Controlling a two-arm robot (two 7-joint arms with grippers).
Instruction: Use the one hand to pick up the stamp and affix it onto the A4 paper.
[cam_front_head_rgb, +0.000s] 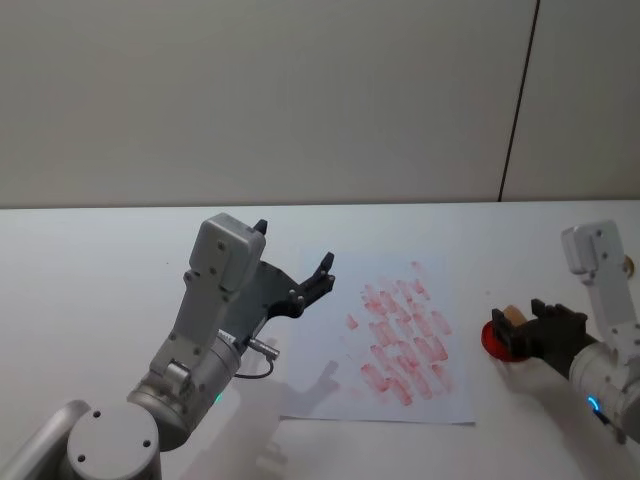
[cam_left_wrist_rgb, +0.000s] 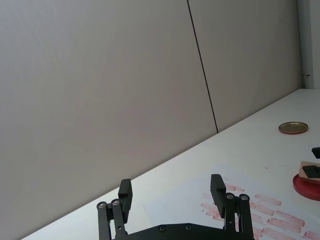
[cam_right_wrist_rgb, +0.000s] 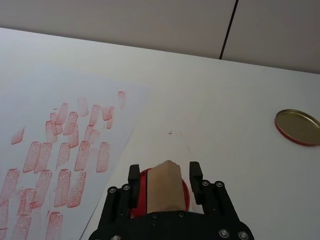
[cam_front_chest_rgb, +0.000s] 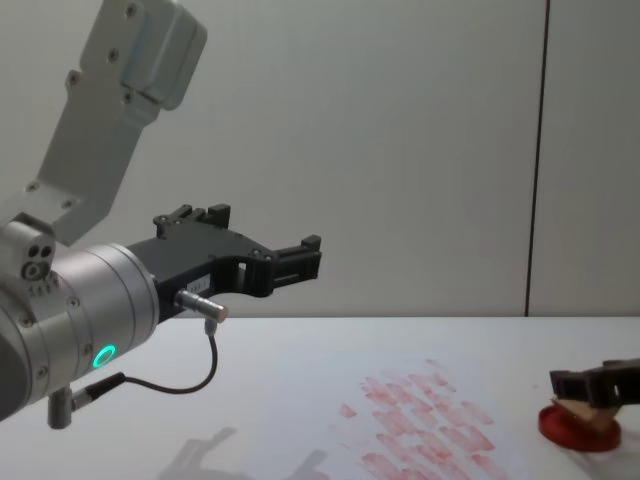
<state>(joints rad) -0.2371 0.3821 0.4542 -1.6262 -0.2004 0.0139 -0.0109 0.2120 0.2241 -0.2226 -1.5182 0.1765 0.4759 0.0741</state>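
From my head view, my right gripper (cam_front_head_rgb: 522, 330) sits at the right of the tabletop (cam_front_head_rgb: 90, 260), its fingers on either side of the stamp (cam_front_head_rgb: 509, 318), which stands on the red ink pad (cam_front_head_rgb: 494, 343). The A4 paper (cam_front_head_rgb: 300, 395) lies just beside the pad toward the middle, already carrying rows of red marks. My left gripper (cam_front_head_rgb: 292, 260) hangs raised over the paper's left part, fingers spread and holding nothing.

In my left wrist view, the left gripper (cam_left_wrist_rgb: 171, 192) shows its fingers well apart with bare tabletop between them; the paper (cam_left_wrist_rgb: 172, 197) lies beyond and the ink pad (cam_left_wrist_rgb: 306, 186) farther off, with a gold lid (cam_left_wrist_rgb: 293, 128) past it.

In my right wrist view, the stamp (cam_right_wrist_rgb: 164, 185) stands in the gap between my right fingers (cam_right_wrist_rgb: 133, 181), over the ink pad (cam_right_wrist_rgb: 141, 192). They are partly open, clear of it on both sides. The paper (cam_right_wrist_rgb: 100, 90) lies beside.

From my chest view, the right gripper (cam_front_chest_rgb: 598, 383) is low at the stamp (cam_front_chest_rgb: 590, 412), which is down on the pad (cam_front_chest_rgb: 575, 432).

I judge that I am letting go of the stamp on the pad; the paper already carries its marks.
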